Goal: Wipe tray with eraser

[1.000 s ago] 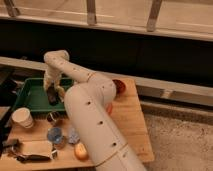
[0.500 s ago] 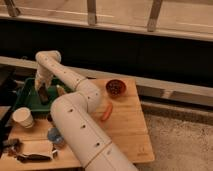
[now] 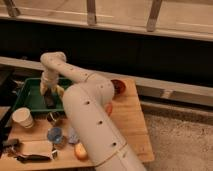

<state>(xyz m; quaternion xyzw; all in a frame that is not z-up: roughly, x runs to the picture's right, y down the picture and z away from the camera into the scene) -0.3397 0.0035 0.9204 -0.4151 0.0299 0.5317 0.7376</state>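
Since the earlier frame, the big white robot arm has swung a little to the right. It now hides part of the orange-red carrot-like stick, which showed whole before. The gripper has slid a little to the right too, but it is still low inside the large dark green plastic tray. Its fingers are closed tight on the top end of the small black oblong eraser. The eraser is held in the gripper, near the middle of the tray.

The tray sits at the back left corner of the light wooden table. Behind the table runs a long dark wall with metal posts above it (only their lower parts show). A grey speckled floor lies off the right edge.

A round red-brown bowl stands near the back edge, to the right of the arm, just as before. A white paper cup stands by the left edge, just in front of the tray. A small shiny metal can is next to it, and a blue cup is in front of that. A round orange fruit sits near the front edge, right by the arm. The thick arm blocks much of the middle of the table.
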